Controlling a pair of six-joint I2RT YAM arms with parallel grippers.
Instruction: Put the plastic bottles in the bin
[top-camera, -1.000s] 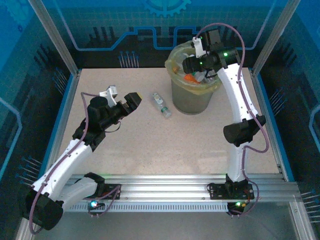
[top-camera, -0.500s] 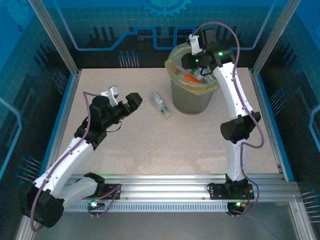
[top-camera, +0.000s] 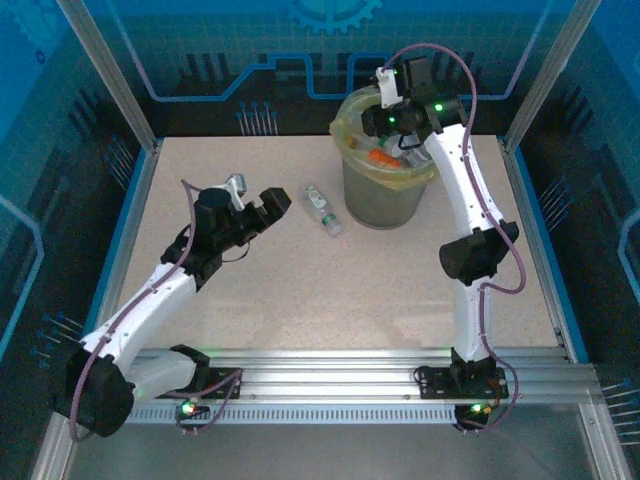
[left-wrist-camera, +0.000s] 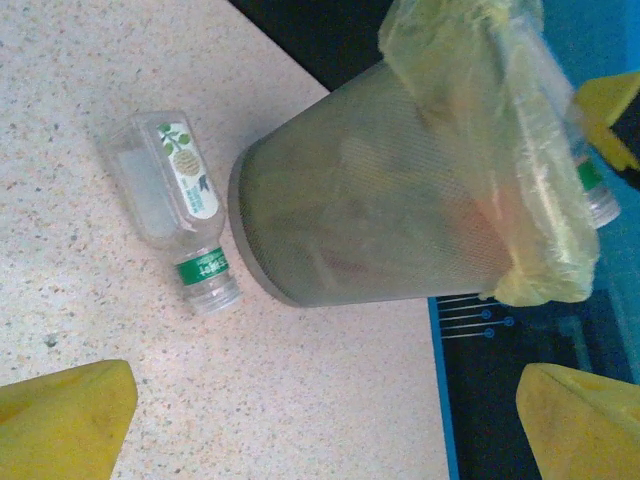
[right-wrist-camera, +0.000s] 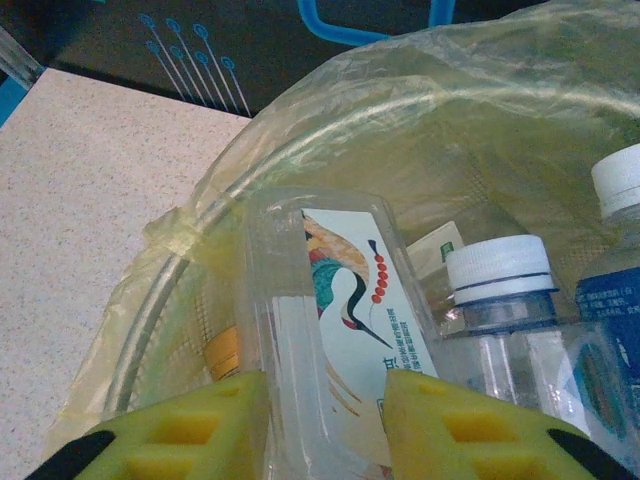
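Right now one bottle (top-camera: 322, 211) lies flat on the speckled table (top-camera: 300, 290), just ahead of the left gripper (top-camera: 270, 203), whose fingers stand wide apart. The bottle's long axis slants toward the bin (top-camera: 385, 200), with its cap end near the base, perhaps touching. The left arm is nearer, with open table on its side. The right gripper (right-wrist-camera: 325, 420) is clamped on a second bottle (right-wrist-camera: 335, 320) over the bin's mouth.

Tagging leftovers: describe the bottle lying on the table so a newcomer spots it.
On the speckled table, find the round grey mesh bin lined with a yellow-green plastic bag. Beside its base, on the left, a small clear plastic bottle lies on its side. Unlike the other bottles, it is outside the bin, with a white-and-green label.
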